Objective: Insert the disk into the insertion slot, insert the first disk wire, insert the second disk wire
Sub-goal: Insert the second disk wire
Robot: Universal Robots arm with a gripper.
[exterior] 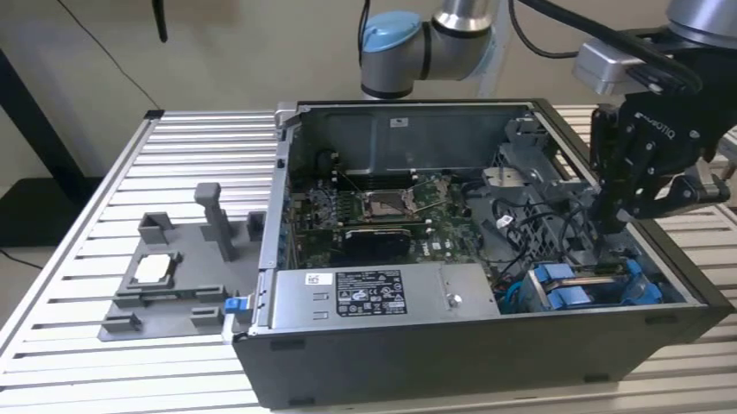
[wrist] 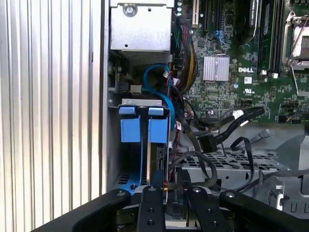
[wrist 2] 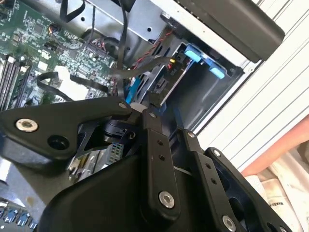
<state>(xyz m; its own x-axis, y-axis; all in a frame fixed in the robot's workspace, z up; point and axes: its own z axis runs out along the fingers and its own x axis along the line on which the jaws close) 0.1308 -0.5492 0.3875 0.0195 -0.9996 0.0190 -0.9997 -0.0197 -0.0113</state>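
The disk [wrist: 155,164] sits on edge in the insertion slot [exterior: 593,289] of the grey drive cage, at the case corner on the exterior view's right. Blue carrier tabs [wrist: 144,128] mark its end. My black gripper [exterior: 608,226] reaches down into the case just behind the cage. In both wrist views its fingers [wrist: 149,205] stand close together at the disk's connector end, part open with nothing between them. A grey flat wire [wrist 2: 140,67] runs to the disk's edge [wrist 2: 170,72].
The open computer case [exterior: 484,345] lies on a slatted metal table [exterior: 69,259]. Inside are the motherboard [exterior: 381,207], a silver labelled power-supply box [exterior: 368,293] and loose black cables [wrist: 227,125]. A grey fixture [exterior: 173,276] sits on the table at the exterior view's left.
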